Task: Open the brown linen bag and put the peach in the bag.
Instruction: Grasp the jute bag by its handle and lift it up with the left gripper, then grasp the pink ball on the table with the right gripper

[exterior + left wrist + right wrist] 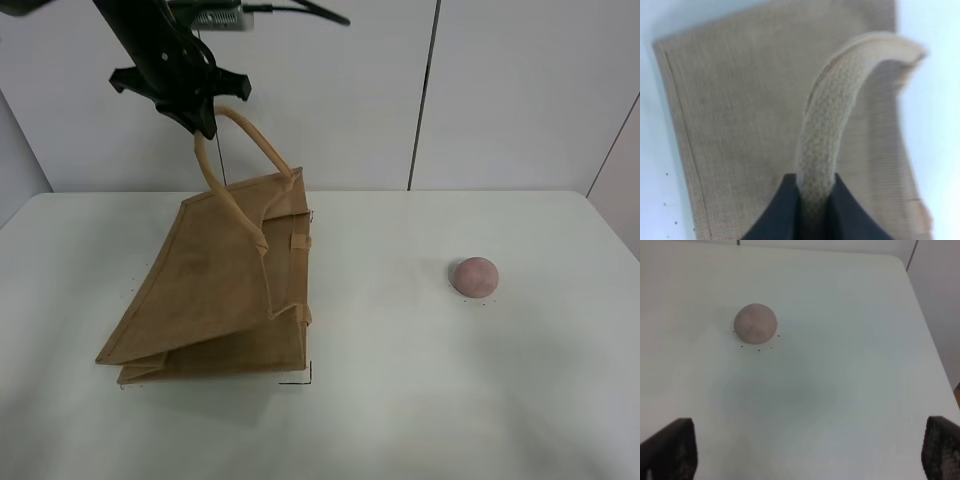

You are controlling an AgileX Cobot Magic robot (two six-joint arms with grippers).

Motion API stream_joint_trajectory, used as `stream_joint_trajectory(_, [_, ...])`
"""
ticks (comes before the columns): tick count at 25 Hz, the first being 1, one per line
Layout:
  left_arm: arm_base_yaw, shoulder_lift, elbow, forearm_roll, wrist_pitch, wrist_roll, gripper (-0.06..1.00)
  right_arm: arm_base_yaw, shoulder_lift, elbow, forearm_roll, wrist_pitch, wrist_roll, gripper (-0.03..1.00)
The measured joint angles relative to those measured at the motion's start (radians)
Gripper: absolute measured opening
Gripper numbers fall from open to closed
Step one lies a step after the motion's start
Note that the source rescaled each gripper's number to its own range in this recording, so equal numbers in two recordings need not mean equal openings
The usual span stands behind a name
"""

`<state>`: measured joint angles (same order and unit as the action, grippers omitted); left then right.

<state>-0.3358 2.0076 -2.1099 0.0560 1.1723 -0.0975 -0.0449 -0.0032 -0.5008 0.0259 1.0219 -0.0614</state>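
The brown linen bag (pixel 215 290) stands on the left of the white table, its upper panel lifted so the mouth gapes toward the right. My left gripper (pixel 203 122) is shut on one beige loop handle (pixel 240 150) and holds it high above the bag. In the left wrist view the handle (pixel 827 135) runs between the two dark fingers (pixel 777 215), with the bag's weave (pixel 740 125) below. The peach (pixel 474 276) lies alone on the table at the right. In the right wrist view the peach (pixel 755 323) lies ahead of my right gripper (pixel 807 450), which is open, empty and well apart from it.
The white table (pixel 400 400) runs to a far edge against white wall panels. Its right edge shows in the right wrist view (pixel 935 365). A small black corner mark (pixel 305 378) sits by the bag's near right corner.
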Motion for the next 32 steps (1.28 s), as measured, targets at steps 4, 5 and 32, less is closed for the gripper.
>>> stream_joint_trajectory(4, [0.0, -0.089, 0.0, -0.029, 0.001, 0.002, 0.0, 0.0, 0.0, 0.0, 0.0, 0.0, 0.0, 1.0])
stream_joint_trajectory(5, [0.0, -0.107, 0.0, -0.032, 0.001, 0.003, 0.0, 0.0, 0.0, 0.0, 0.0, 0.0, 0.0, 1.0])
stream_joint_trajectory(32, [0.0, -0.176, 0.023, -0.157, 0.001, 0.011, 0.0, 0.0, 0.165, -0.073, 0.011, 0.0, -0.005, 1.0])
